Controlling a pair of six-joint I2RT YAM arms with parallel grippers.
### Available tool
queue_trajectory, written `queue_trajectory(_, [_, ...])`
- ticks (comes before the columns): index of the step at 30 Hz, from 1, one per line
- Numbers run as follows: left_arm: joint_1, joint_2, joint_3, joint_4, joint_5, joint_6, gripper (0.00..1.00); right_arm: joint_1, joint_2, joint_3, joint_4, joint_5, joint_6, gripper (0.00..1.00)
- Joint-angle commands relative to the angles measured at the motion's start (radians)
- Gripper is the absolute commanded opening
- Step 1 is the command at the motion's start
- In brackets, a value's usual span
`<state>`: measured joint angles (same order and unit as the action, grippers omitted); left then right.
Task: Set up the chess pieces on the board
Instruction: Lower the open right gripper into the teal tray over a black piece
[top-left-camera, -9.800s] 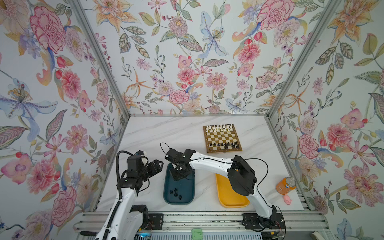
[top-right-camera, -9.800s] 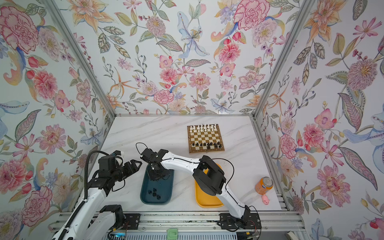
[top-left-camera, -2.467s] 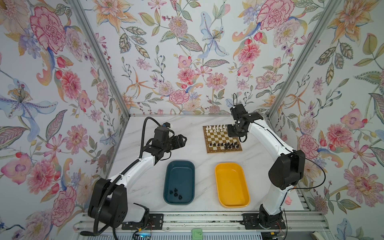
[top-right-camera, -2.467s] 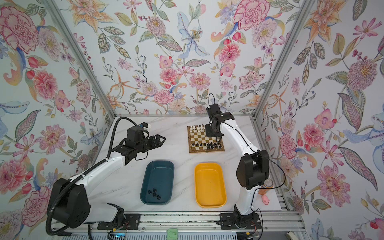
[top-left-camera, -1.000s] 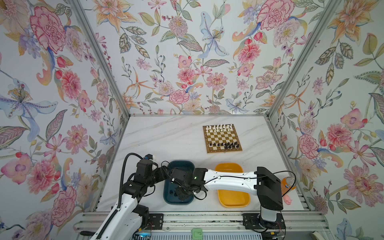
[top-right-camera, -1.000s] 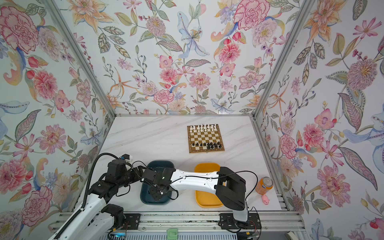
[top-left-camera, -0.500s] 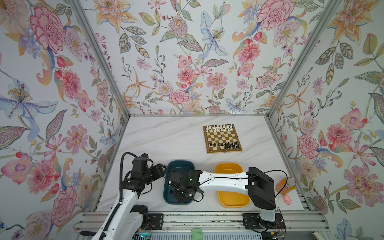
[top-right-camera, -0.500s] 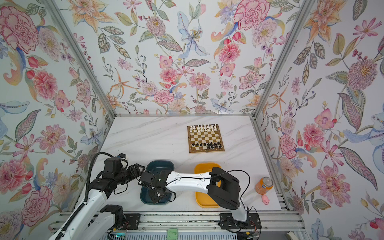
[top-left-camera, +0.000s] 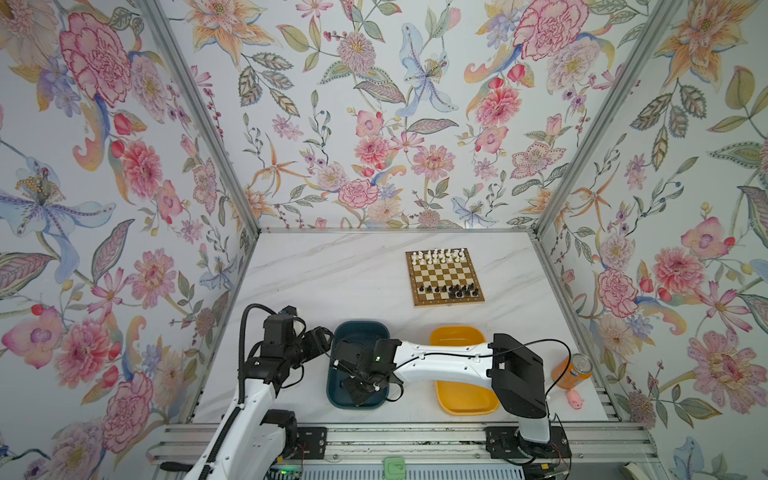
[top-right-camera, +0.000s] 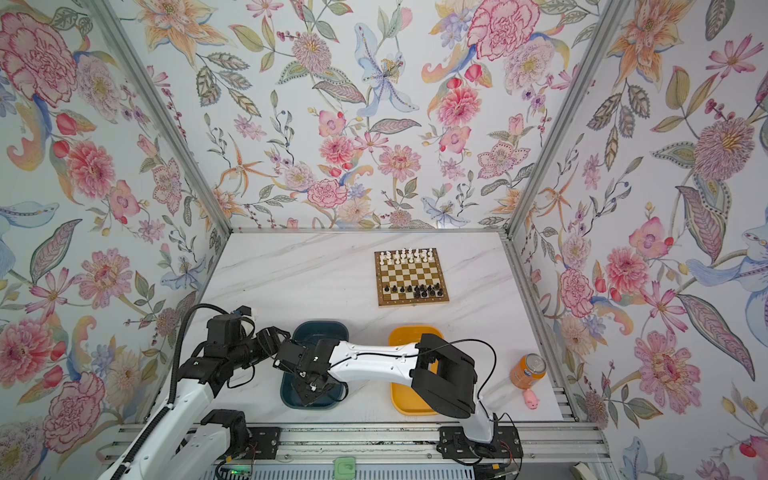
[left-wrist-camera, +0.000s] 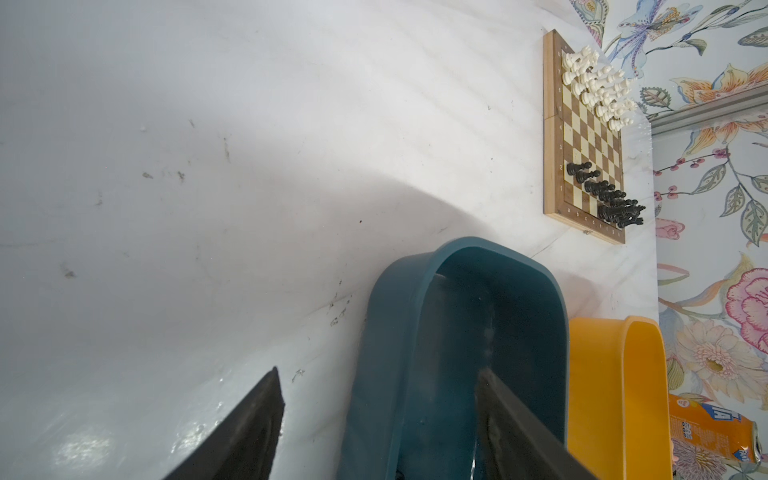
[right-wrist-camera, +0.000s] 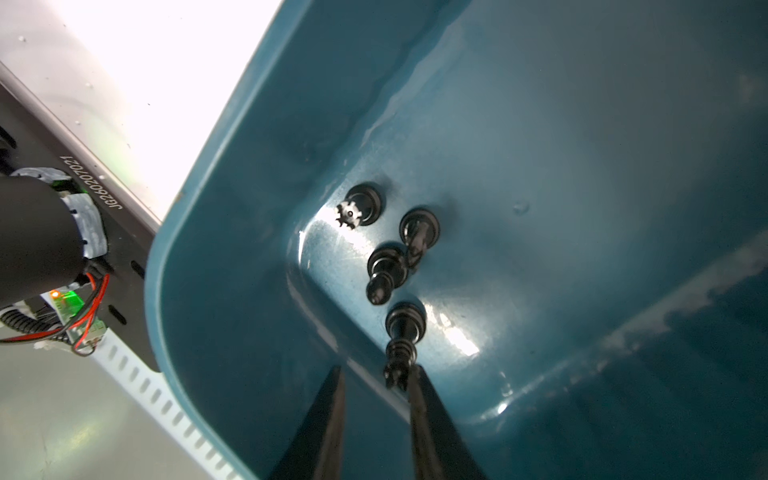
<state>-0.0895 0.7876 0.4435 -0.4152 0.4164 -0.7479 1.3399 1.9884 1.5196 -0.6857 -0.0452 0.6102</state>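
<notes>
Evidently four black chess pieces stand in the teal tray at 7 o'clock on the table, presumably bound for gaps in the near rows of the board at 1 o'clock. The right hand reaches across into the tray, pointing down and narrowly parted, with one finger beside the nearest piece's crown. The left hand hovers spread astride the tray's rim.

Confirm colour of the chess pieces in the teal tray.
Black, all four chess pieces in the teal tray; clearest in the right wrist view.
</notes>
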Motion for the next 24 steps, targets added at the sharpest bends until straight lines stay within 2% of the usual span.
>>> queue_trajectory(1, [0.011,-0.004,0.029,0.016,0.026,0.016,0.74,-0.007,0.028,0.013,-0.026,0.011,0.002,0.29])
queue_trajectory(24, [0.013,-0.007,0.029,0.02,0.039,0.018,0.74,0.001,-0.009,0.019,-0.044,0.049,0.017,0.29])
